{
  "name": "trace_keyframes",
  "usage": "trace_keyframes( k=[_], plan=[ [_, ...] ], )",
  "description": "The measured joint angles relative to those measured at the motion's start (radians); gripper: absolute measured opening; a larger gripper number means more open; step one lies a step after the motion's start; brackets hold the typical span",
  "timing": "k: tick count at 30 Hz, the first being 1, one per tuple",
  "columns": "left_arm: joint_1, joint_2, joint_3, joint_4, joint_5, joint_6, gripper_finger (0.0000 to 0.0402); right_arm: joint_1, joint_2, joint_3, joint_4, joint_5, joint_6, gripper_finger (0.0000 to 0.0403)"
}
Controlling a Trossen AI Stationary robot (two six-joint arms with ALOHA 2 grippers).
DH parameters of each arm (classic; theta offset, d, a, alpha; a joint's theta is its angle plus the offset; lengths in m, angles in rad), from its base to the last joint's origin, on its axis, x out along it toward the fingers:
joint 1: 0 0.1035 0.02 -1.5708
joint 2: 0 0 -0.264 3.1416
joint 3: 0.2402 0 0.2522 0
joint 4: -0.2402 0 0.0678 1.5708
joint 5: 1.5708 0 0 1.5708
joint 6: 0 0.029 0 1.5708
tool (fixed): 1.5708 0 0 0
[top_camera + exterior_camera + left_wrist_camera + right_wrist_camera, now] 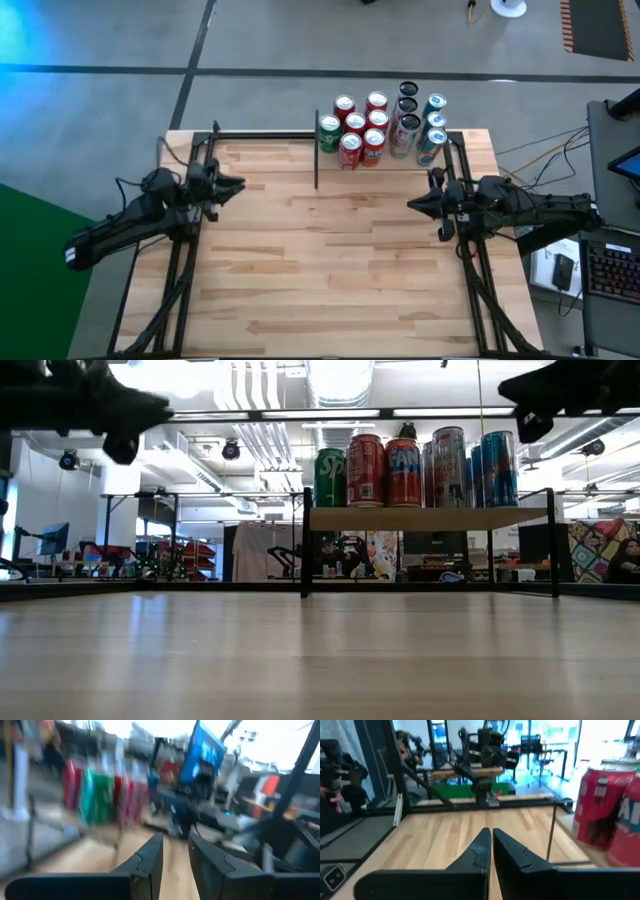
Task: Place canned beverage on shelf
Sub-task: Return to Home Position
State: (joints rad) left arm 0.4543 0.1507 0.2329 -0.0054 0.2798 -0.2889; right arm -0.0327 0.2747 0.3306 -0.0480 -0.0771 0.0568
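Robotics laboratory: the left arm (130, 222) and the right arm (535, 205), both dark, stood on black frames at either side of a butcher-block worktop (330, 270), above a grey concrete floor (250, 40) crossed by dark tape lines (300, 72). Bare ducts (340, 380) and strip lights (345, 413) ran under the open ceiling. A black-framed bench (140, 495) and a monitor (52, 538) stood in the hall behind, while a keyboard (612, 268) and loose cables (545, 155) lay beside the rig.

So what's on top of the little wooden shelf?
Upright soda cans: a green can, red cans, blue cans. In the low view the front ones hide those behind.
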Motion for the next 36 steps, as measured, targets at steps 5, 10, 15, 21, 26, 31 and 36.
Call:
trace_keyframes(
  k=[5, 10, 15, 21, 26, 31, 36],
  plan=[
    [0.0, 0.011, 0.0, 0.068, -0.077, 0.114, 0.0076, 0.0, -0.093, -0.046, 0.001, -0.001, 0.028, 0.0009],
    [-0.028, 0.007, -0.078, 0.117, -0.054, 0.064, 0.0076, 0.0, -0.223, -0.129, 0.0, -0.002, 0.132, 0.0009],
    [-0.12, 0.018, -0.2, 0.394, -0.155, -0.003, 0.0067, 0.002, -0.273, -0.187, 0.007, -0.035, 0.191, 0.0009],
    [-0.281, 0.034, -0.205, 0.482, -0.273, 0.111, 0.0022, 0.002, -0.267, -0.207, 0.019, -0.114, 0.186, 0.0009],
    [-0.386, 0.029, -0.2, 0.405, -0.328, 0.143, 0.0002, 0.002, -0.274, -0.208, 0.022, -0.115, 0.182, 0.0009],
    [-0.413, -0.006, -0.16, 0.178, -0.35, 0.167, 0.0001, 0.002, -0.274, -0.207, 0.014, -0.181, 0.186, 0.0009],
    [-0.413, -0.066, -0.151, 0.11, -0.349, 0.177, 0.0001, 0.002, -0.274, -0.224, 0.019, -0.161, 0.116, 0.0009]
  ],
)
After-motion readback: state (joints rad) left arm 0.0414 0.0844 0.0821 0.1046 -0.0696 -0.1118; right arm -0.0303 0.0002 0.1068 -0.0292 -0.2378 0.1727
